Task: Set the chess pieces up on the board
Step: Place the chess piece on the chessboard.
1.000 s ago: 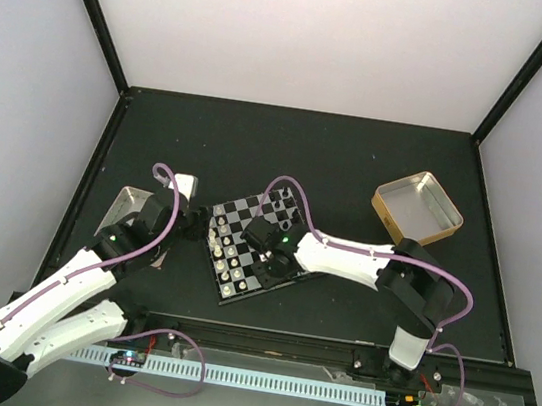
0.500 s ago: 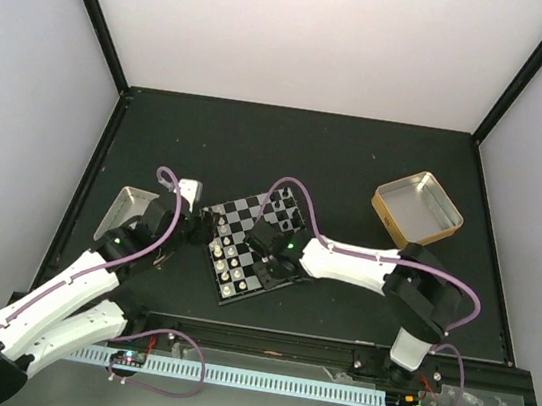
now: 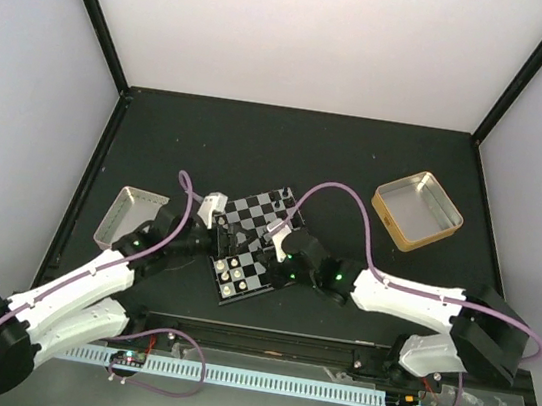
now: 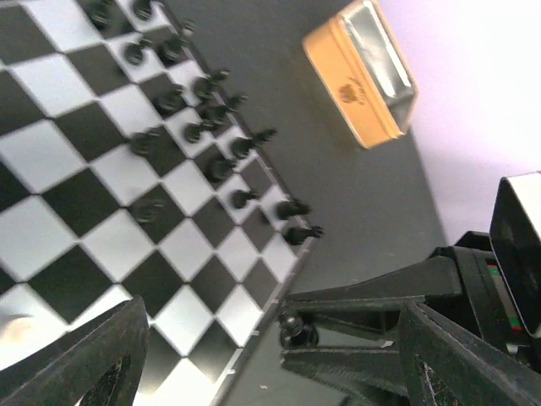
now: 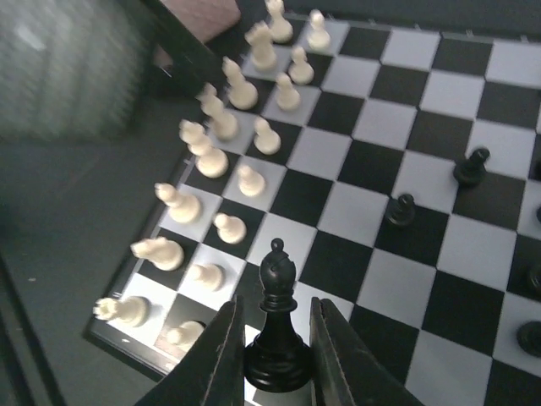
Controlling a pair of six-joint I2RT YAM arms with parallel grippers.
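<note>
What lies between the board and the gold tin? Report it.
Bare dark table from board to gold tin, left wrist view; top view adds a purple cable arching over it.

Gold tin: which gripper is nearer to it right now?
Right. The right gripper, shut on a black chess piece, is over the board, left of the gold tin; the left gripper is open at the board's left edge, farther off.
</note>
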